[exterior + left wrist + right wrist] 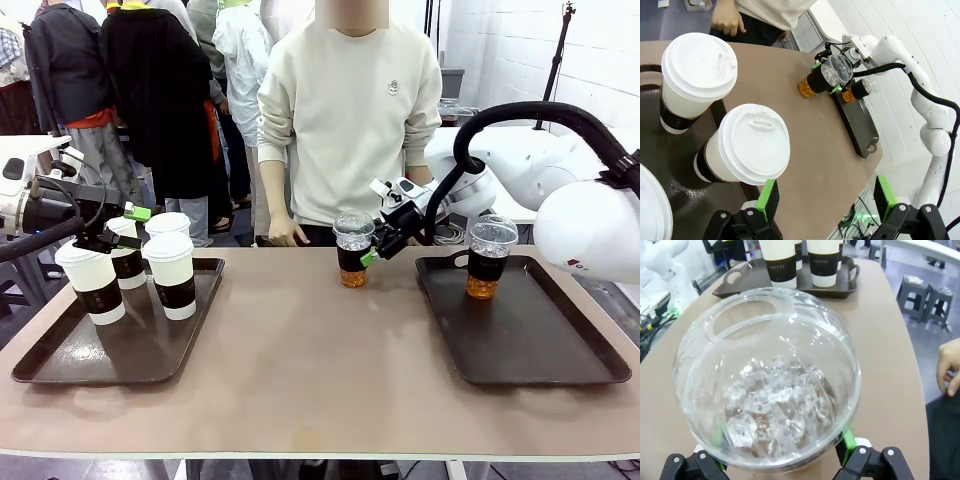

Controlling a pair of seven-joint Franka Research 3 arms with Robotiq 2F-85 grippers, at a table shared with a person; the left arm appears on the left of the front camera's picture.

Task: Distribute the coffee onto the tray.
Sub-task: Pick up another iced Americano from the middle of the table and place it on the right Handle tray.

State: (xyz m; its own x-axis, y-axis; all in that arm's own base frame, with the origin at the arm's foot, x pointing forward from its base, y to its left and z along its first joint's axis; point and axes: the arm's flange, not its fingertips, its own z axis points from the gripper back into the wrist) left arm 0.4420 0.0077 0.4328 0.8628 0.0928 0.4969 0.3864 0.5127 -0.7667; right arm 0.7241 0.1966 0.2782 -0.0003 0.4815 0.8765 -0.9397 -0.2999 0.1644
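Right pincer (372, 252) jaws apart, flanking iced cup (352, 250) on surface. Close on sleeve, lift upright. Left pincer (825, 200) apart, empty.

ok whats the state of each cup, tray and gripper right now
iced coffee cup: upright on bare table, dome lid on, between the right gripper's open fingers
second iced coffee cup: upright on right tray
white lidded cups: upright on left tray
left gripper: open, empty
right gripper: open around the cup
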